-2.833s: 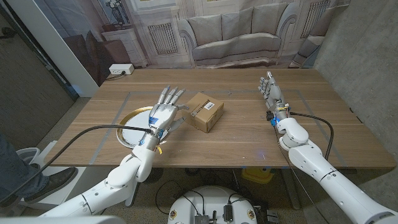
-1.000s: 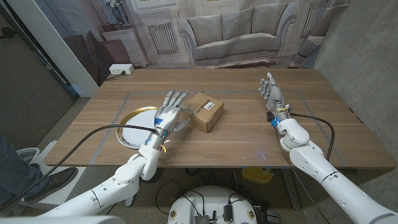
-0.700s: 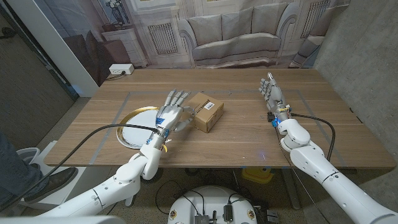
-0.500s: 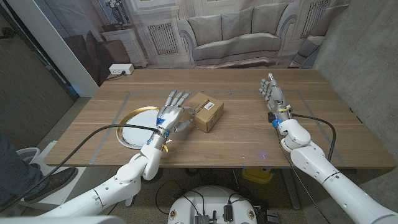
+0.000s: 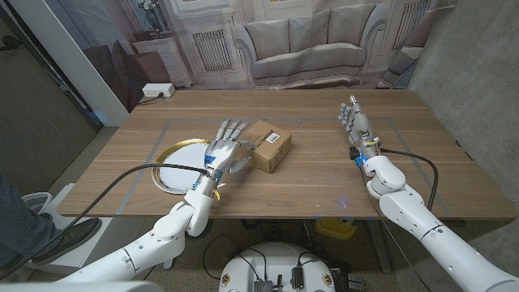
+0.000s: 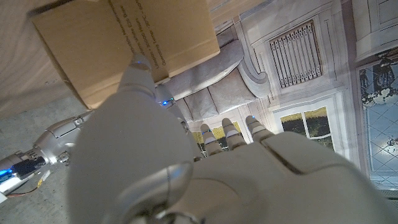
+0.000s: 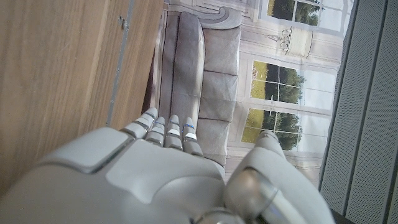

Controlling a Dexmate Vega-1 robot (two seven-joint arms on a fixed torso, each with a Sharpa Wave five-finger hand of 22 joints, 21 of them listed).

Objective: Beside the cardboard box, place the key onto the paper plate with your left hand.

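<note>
Key unconfirmed: locate it before closing the left hand

Key first: no key can be made out for certain. A small dark speck lies on the table past the far side of the cardboard box, too small to name. If the key lies close against the box's left side, the hand hides it.

The left hand hovers just left of the box, between it and the paper plate. Its fingers are straight and slightly spread, its thumb reaches toward the box, and it holds nothing that shows. The left wrist view shows the thumb tip close to the box's printed face.

A good pick likely means lowering the fingertips to the wood and pinching the key between thumb and a finger without nudging the box. The carry to the plate is short, so lift only enough to clear its gold rim.

The right hand waits well apart, fingers straight and close together, holding nothing.
</note>
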